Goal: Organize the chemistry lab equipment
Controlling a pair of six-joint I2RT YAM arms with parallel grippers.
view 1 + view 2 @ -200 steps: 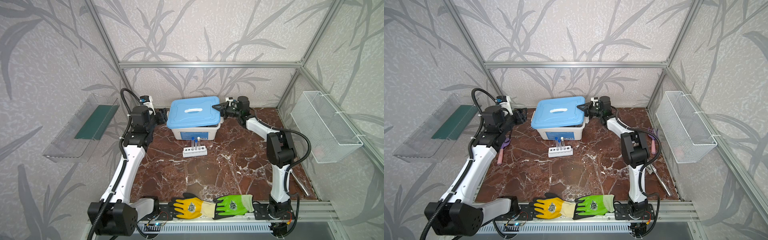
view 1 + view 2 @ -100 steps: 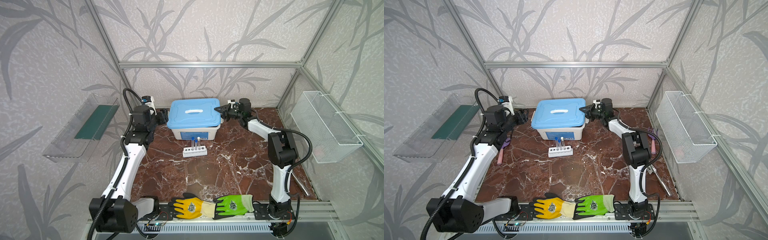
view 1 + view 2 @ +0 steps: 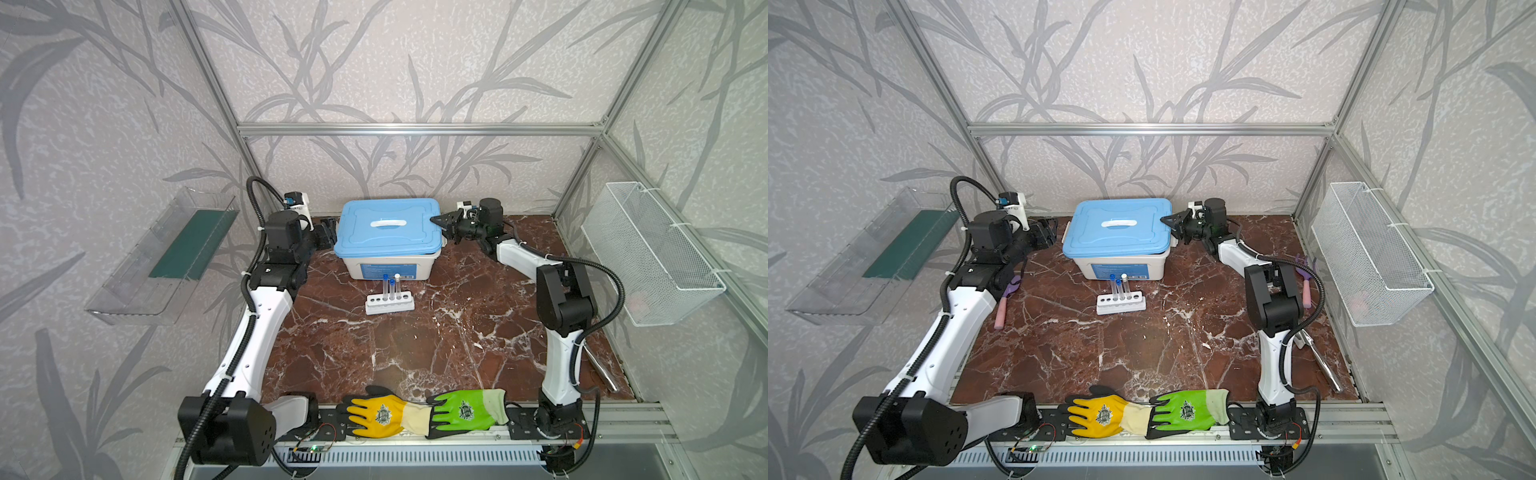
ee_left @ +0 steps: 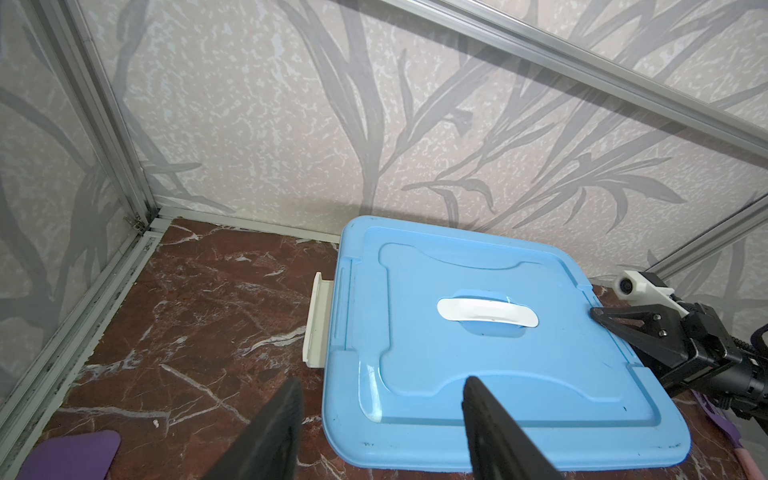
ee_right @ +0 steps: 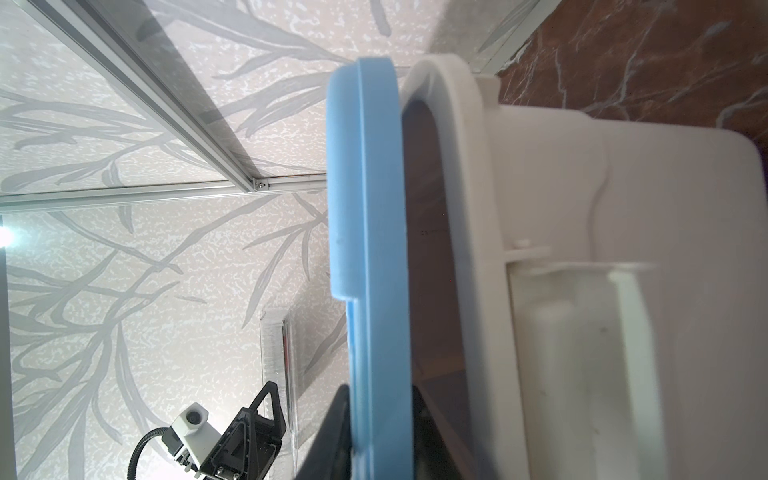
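counter (image 3: 457, 345): dark red-brown marble, white veins
lid (image 3: 388, 232): light blue, white handle
box (image 3: 352, 264): white, blue label on the front
rack (image 3: 390, 306): white
test tubes (image 3: 392, 291): clear, two blue caps, one white cap
tweezers (image 3: 1323, 365): silver
yellow glove (image 3: 374, 415): yellow, black fingertips, cream cuff, dark crest
green glove (image 3: 465, 411): bright green, black edge, pale cuff, dark crest
trowel (image 3: 1003, 309): purple blade, pink handle
rake (image 3: 1307, 291): purple head, pink handle
walls (image 3: 415, 62): pale grey, darker grey leaf pattern
basket (image 3: 648, 257): white wire mesh
shelf (image 3: 137, 282): clear, dark green pad
left hand (image 4: 380, 415) and right hand (image 5: 380, 399): black
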